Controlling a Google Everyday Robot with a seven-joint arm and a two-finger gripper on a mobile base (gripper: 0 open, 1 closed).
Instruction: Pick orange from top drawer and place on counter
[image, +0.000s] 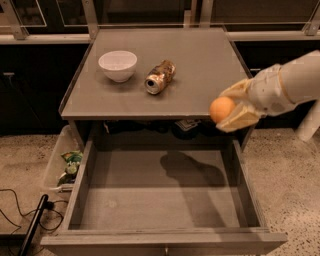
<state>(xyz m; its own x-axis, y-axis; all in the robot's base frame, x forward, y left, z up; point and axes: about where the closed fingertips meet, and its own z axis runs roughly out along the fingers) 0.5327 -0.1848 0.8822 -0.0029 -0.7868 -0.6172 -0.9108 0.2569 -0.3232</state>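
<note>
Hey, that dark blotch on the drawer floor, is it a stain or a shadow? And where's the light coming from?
Camera view: the blotch on the top drawer floor is a shadow, shaped like the gripper holding the orange above the drawer's right side. Camera view: it falls to their left, so light probably comes from the upper right; the can glints.

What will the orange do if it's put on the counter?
The orange is a smooth ball, so it would probably roll on the flat counter unless set down gently. The gripper, just off the counter's front edge, pinches it and it looks perfectly round, so it's likely firm.
</note>
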